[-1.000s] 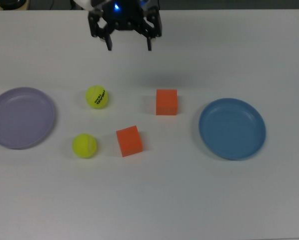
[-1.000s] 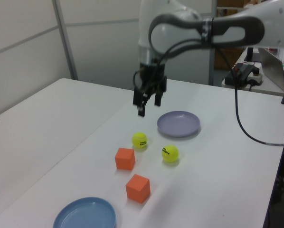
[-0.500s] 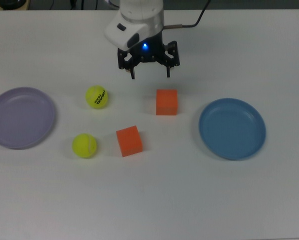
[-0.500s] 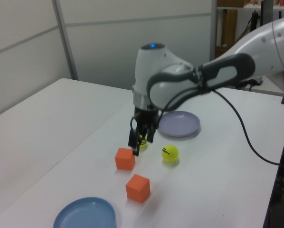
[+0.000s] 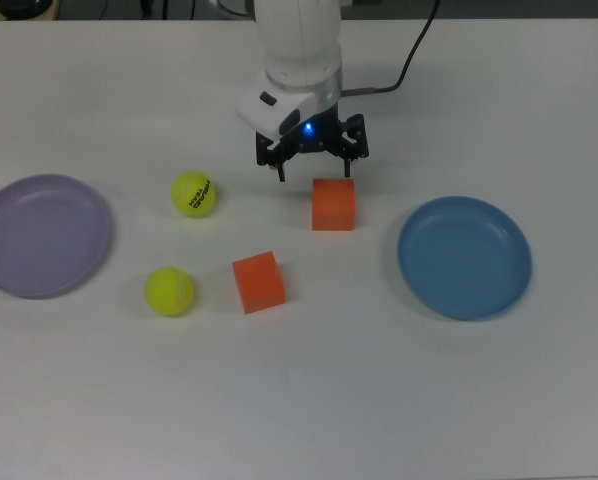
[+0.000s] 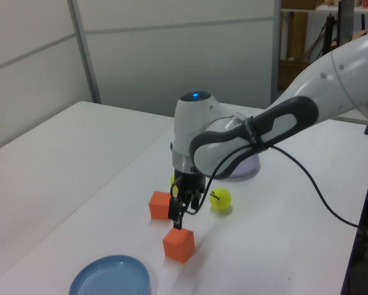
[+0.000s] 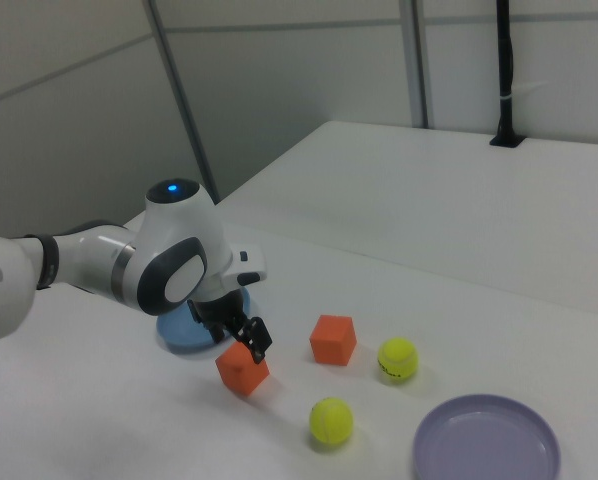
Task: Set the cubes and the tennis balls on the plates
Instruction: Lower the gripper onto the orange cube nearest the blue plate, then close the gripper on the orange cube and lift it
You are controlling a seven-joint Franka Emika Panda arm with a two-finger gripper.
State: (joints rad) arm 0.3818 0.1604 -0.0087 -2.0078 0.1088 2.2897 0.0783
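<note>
Two orange cubes lie mid-table. One cube [image 5: 333, 204] [image 6: 178, 244] [image 7: 242, 370] sits nearer the blue plate [image 5: 464, 257] [image 6: 110, 276] [image 7: 179, 338]; the other cube [image 5: 258, 281] [image 6: 161, 204] [image 7: 332, 339] lies apart from it. My gripper [image 5: 316, 174] [image 6: 181, 214] [image 7: 249, 337] hangs open just above the first cube, holding nothing. A lettered tennis ball [image 5: 194, 193] [image 6: 220, 198] [image 7: 397, 358] and a plain one [image 5: 169, 291] [image 7: 331, 421] rest near the lavender plate [image 5: 41, 235] [image 7: 486, 440]. In the left view the arm hides most of that plate and the plain ball.
A black cable [image 5: 419, 45] runs from the arm over the table's far side in the top view. Wall panels stand behind the table in the left view and the right view. Both plates hold nothing.
The gripper has come down from the table's far side and moved toward the cube nearest the blue plate, staying open. Cubes, balls and plates have not moved.
</note>
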